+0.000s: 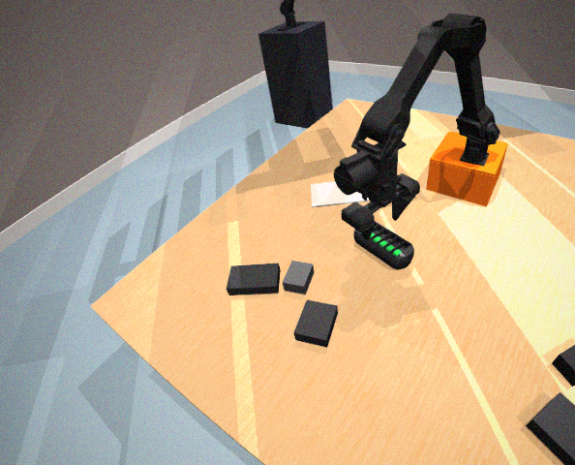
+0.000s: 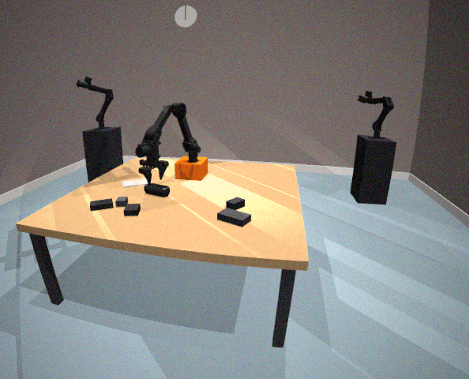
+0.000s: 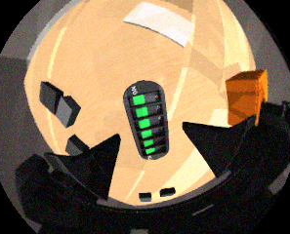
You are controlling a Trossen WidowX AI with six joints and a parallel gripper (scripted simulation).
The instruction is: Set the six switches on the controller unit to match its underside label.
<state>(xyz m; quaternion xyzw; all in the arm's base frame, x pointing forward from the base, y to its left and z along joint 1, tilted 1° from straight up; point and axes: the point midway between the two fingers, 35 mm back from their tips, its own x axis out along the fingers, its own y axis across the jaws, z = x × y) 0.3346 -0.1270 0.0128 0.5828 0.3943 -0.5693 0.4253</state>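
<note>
The dark grey controller unit (image 1: 403,260) (image 2: 156,189) (image 3: 128,99) appears to lie on its base on the bench (image 1: 378,390) (image 2: 165,228), its switches facing up. Six green switch ends show in a row along its left side in the wrist view; which ends are pressed down is too small to tell surely. The label on the underside is hidden. My gripper (image 1: 381,226) (image 2: 155,181) (image 3: 151,131) is wide open just above the unit, with one finger to either side in the wrist view and nothing held.
A white card (image 1: 330,195) (image 2: 133,183) (image 3: 159,21) lies behind the unit. The orange base block (image 1: 460,182) (image 2: 190,169) (image 3: 241,99) stands behind right. Three dark modules, one of them (image 1: 316,322), lie front left. Two more, including a long one (image 1: 565,425) (image 2: 234,216), lie front right.
</note>
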